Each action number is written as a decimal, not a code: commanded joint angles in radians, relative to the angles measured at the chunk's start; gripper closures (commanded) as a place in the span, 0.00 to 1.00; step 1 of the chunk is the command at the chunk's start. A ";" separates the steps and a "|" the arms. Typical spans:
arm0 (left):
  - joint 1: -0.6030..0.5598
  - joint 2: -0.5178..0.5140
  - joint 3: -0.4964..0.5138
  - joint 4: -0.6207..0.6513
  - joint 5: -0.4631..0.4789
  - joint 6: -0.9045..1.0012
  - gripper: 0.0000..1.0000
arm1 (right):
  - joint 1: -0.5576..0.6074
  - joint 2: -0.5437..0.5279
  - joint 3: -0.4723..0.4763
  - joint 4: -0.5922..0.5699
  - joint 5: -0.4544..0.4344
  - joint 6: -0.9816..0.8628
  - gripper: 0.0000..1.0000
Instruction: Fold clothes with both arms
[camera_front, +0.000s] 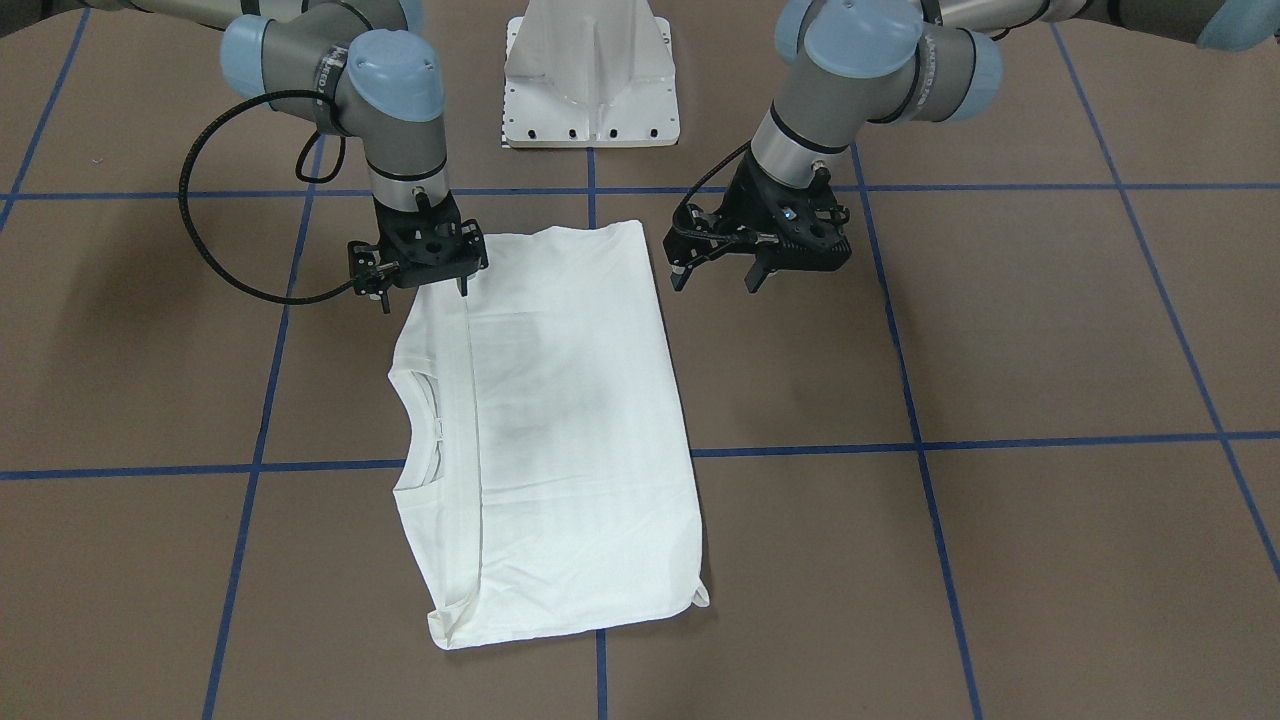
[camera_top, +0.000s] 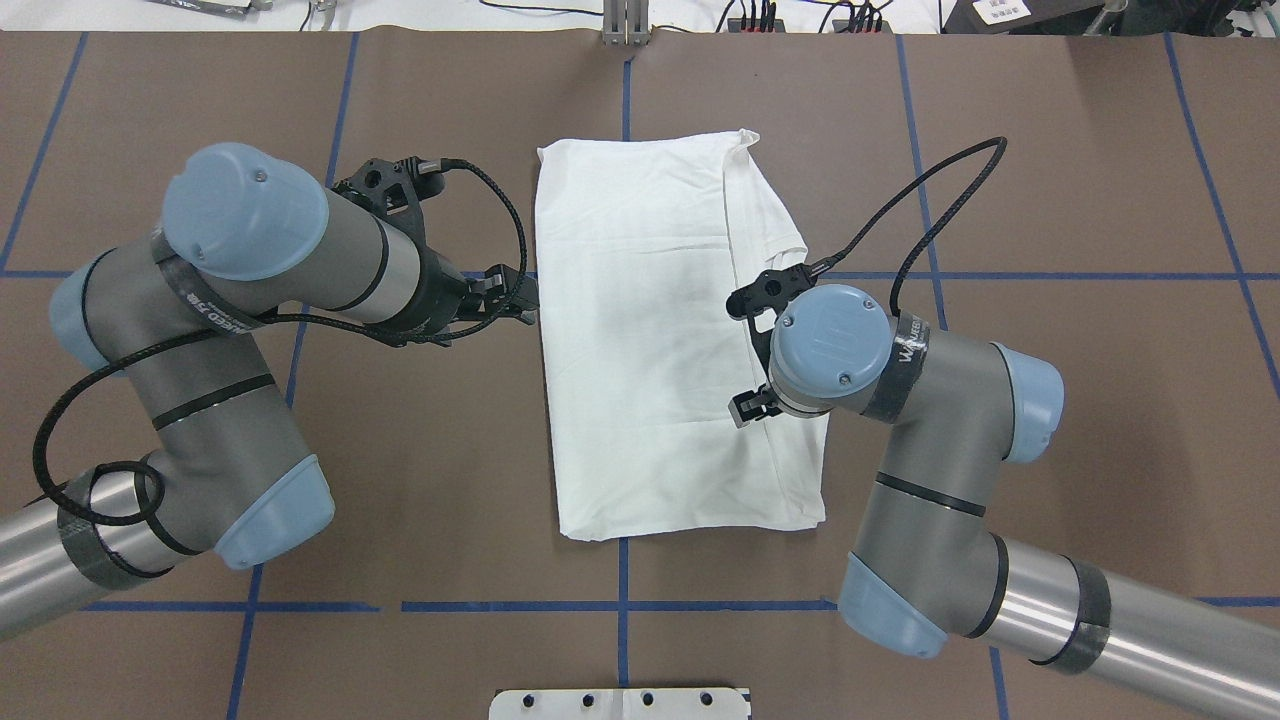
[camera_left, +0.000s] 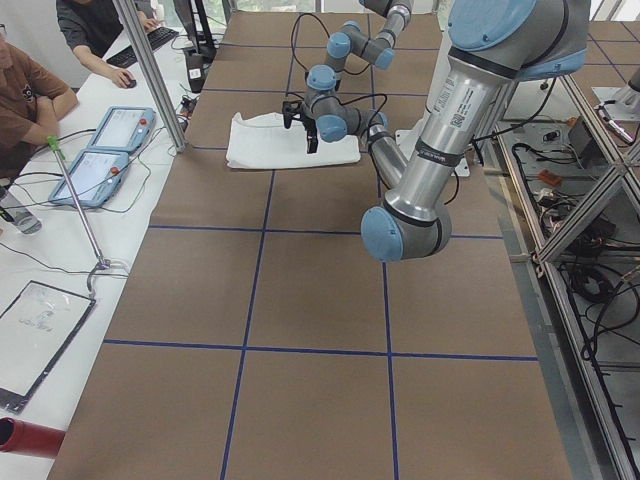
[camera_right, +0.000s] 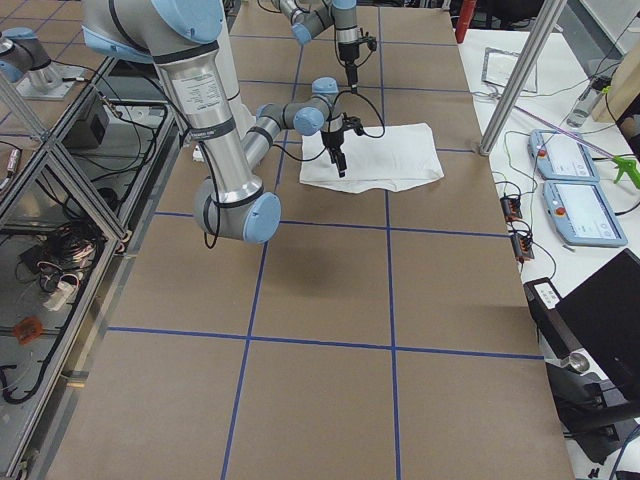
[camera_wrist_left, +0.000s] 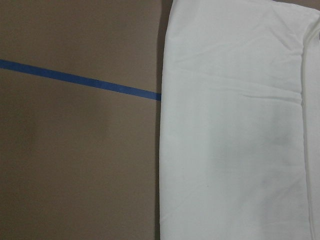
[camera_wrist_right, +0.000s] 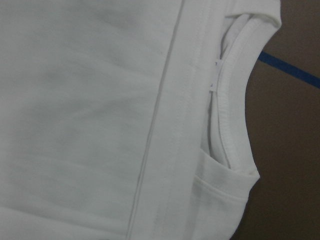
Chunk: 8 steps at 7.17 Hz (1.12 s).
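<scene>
T-shirt (camera_front: 570, 420): white, folded oblong, flat at centre of surface (camera_front: 1000, 330); long axis fore-and-aft, collar (camera_front: 408, 440) toward right gripper (camera_front: 424, 298). Right gripper: fingers spread, empty, above collar-side edge, nearer cloth. Left gripper (camera_front: 715, 285): fingers spread, empty, just off opposite fold.

Right hand (camera_front: 424, 297) largely beneath its own wrist joint (camera_top: 830, 345) in the overhead view.

There are 1 white T-shirt (camera_front: 570, 420), 2 grey arms (camera_front: 400, 130) (camera_front: 860, 100) and 1 white pedestal (camera_front: 590, 90).
</scene>
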 joint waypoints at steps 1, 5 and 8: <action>-0.001 0.003 -0.002 0.000 0.000 0.000 0.00 | 0.008 0.025 -0.049 0.006 -0.002 0.000 0.00; -0.001 -0.001 -0.002 0.000 0.000 0.000 0.00 | 0.011 0.050 -0.103 0.005 -0.009 -0.002 0.00; -0.001 -0.004 -0.003 0.000 0.000 -0.001 0.00 | 0.017 0.048 -0.125 0.006 -0.009 -0.002 0.00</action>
